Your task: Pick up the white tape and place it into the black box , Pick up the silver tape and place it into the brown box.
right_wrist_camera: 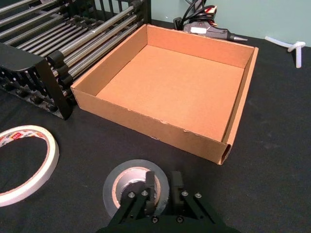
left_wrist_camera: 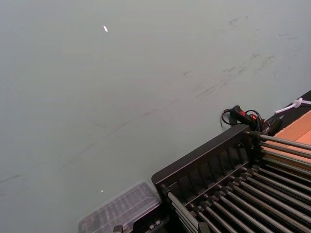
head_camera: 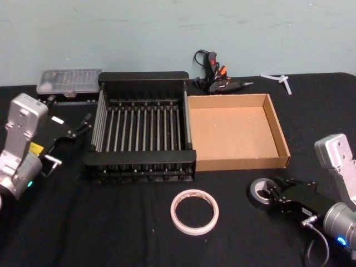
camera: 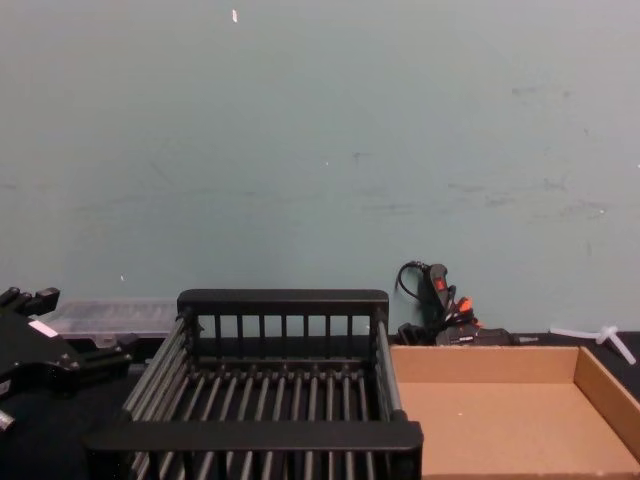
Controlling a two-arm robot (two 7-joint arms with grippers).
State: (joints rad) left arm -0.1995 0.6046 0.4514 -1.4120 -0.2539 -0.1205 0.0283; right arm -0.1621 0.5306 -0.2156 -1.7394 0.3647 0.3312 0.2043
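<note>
The silver tape lies flat on the black cloth in front of the brown box. My right gripper is shut on its near wall, one finger in the hole and one outside; the right wrist view shows that gripper on the silver tape. The white tape lies flat to the left, in front of the black box, with no gripper at it. Both boxes are empty. My left gripper hangs open beside the black box's left side.
A glue gun with its cord lies behind the boxes. A clear plastic case sits at the back left and a small white plastic piece at the back right. Bare black cloth stretches between the tapes and the front edge.
</note>
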